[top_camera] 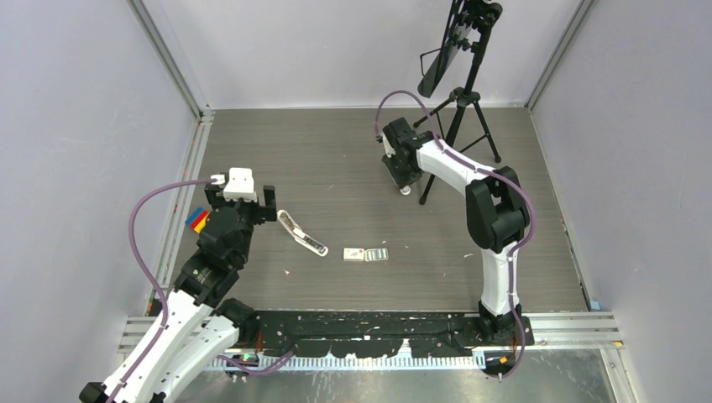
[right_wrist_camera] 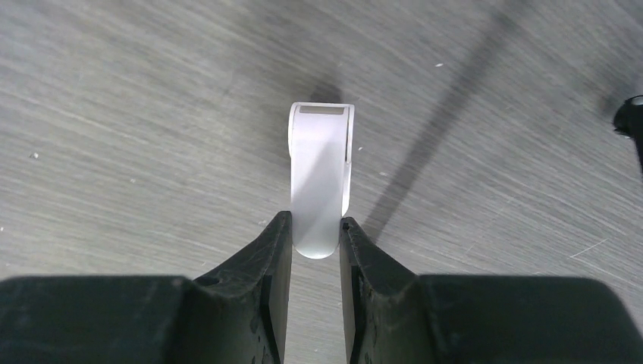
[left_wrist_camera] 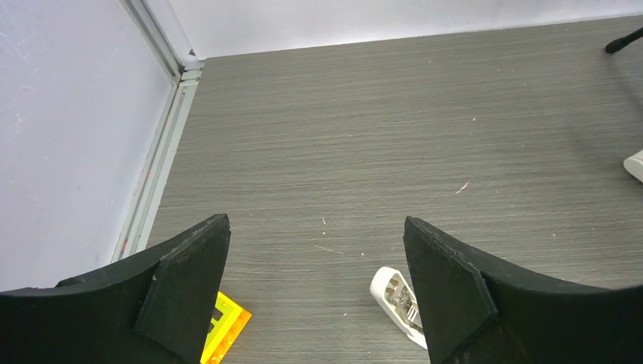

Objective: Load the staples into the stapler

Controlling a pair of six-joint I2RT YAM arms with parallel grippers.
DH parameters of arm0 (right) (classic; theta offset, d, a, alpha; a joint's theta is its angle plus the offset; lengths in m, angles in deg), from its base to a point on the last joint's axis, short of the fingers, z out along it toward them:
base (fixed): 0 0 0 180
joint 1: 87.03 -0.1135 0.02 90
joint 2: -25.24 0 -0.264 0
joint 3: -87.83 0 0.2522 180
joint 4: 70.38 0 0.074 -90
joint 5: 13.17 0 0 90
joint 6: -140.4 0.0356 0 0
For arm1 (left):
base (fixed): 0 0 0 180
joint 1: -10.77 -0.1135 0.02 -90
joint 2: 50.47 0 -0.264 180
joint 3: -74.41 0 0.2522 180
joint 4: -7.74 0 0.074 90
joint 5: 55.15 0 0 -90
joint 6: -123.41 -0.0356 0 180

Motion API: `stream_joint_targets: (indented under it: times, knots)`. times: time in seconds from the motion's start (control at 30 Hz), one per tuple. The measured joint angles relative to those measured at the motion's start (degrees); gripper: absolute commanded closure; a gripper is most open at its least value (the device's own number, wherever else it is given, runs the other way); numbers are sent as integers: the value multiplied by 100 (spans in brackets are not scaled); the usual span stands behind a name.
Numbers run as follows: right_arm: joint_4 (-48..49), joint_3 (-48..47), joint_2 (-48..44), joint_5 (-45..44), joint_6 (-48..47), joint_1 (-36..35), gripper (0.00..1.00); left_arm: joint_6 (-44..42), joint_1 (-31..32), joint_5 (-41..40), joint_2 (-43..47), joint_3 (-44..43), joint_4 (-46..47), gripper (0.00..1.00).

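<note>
The stapler [top_camera: 302, 234] lies flipped open on the grey floor left of centre, its silver channel showing. In the left wrist view its white end [left_wrist_camera: 396, 297] sits just beside the right finger. My left gripper [top_camera: 249, 200] [left_wrist_camera: 317, 221] hovers open and empty above the floor, close to that end. The staples' small white box with its grey tray [top_camera: 365, 253] lies right of the stapler. My right gripper [top_camera: 404, 183] [right_wrist_camera: 315, 220] is far back, shut on a short stubby white stapler [right_wrist_camera: 321, 178] that rests on the floor.
A blue, red and yellow block [top_camera: 197, 220] [left_wrist_camera: 225, 331] lies by the left wall, under my left finger. A black tripod [top_camera: 458, 117] stands at the back right, one foot beside my right gripper. The short white stapler [left_wrist_camera: 635, 164] shows at the left wrist view's right edge.
</note>
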Motion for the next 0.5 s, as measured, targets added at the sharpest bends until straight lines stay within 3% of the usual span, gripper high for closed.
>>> stream_joint_targets:
  times: [0.13,0.3,0.5]
  knots:
    - [203,2,7,-28,-4,138,84,0,0,2,0,-2,-2,14]
    - [393,-2,96,-20,-33,157,67,0,0,22,0,0,0,14]
    - [472,-2,144,11,-70,160,64,0,0,50,0,0,-2,14]
